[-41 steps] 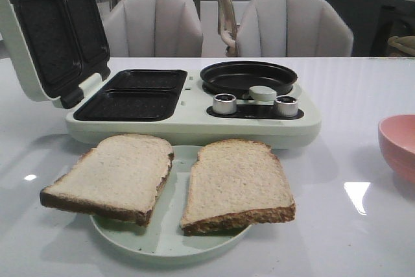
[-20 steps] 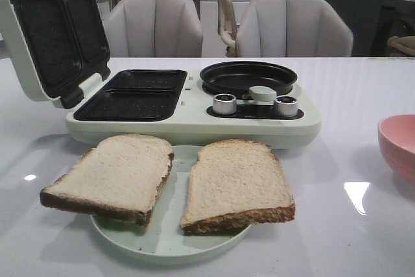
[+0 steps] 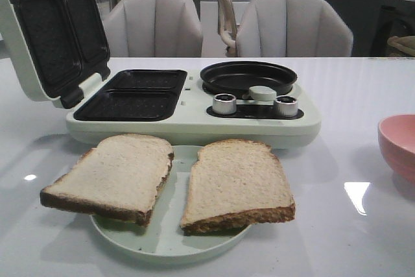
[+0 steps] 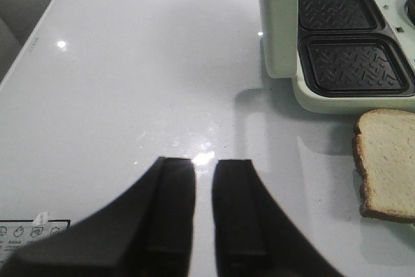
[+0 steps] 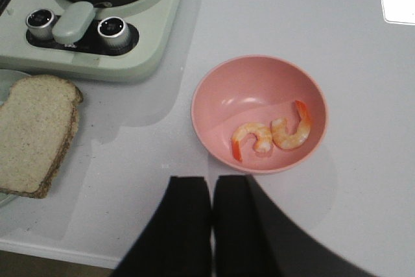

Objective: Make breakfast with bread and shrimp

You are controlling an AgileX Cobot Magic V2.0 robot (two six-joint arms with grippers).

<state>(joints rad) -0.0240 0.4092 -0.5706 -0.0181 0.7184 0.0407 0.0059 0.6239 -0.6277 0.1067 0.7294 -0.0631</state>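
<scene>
White tabletop, nothing begun: bread (image 3: 175,183) lies on the plate (image 3: 162,241) before the open sandwich maker (image 3: 194,105), shrimp (image 5: 272,135) in the pink bowl (image 5: 259,72); left gripper (image 4: 203,209) slightly parted, right gripper (image 5: 212,215) too, both empty; first reach should take a slice

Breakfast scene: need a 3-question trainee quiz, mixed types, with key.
1. True or false: both bread slices lie on the pale green plate.
2. Where are the shrimp? A) the round pan B) the pink bowl C) the sandwich maker's grill wells
3. Fill in: the sandwich maker's lid is ____.

Key: 1 true; 2 B; 3 open. Neither the left gripper nor the right gripper holds anything.
</scene>
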